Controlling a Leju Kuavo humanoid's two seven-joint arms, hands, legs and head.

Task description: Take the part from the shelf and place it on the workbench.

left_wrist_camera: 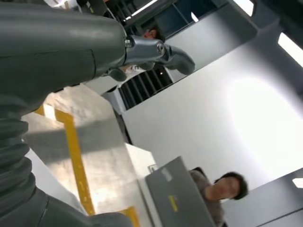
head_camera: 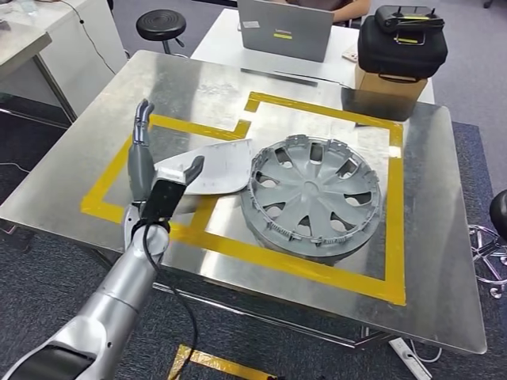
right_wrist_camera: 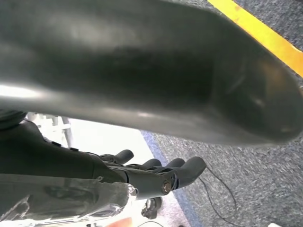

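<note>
On a metal workbench [head_camera: 78,170] marked with yellow tape [head_camera: 281,257], the robot's left hand [head_camera: 146,170] stands upright with its fingers [head_camera: 141,119] extended upward and apart and its thumb [head_camera: 194,168] sticking out sideways. It holds nothing. Just beyond the thumb lies the part [head_camera: 218,166], a flat, silver-grey panel with one curved edge. The thumb overlaps the panel's near corner in the head view, but whether it touches cannot be told. On the far side of the panel from the hand lies a grey wheel cover [head_camera: 312,194], and the panel's edge appears to rest against or slightly under its rim.

The right hand [right_wrist_camera: 153,172] appears in its own wrist view with fingers lightly curled and slightly apart, apparently holding nothing, though this view does not make that certain. Grey carpet lies behind it.

The part seems to be already on the workbench, so the main risk now is in taking the hand away. If the thumb catches the panel's corner while the arm draws back, it could drag or pivot the panel, sliding it over the tape line or pushing it harder against the wheel cover. The smooth metal top would offer little friction to stop it.

Beyond the workbench, a person [left_wrist_camera: 228,187] sits behind a laptop [head_camera: 286,30], well apart from the hand.
</note>
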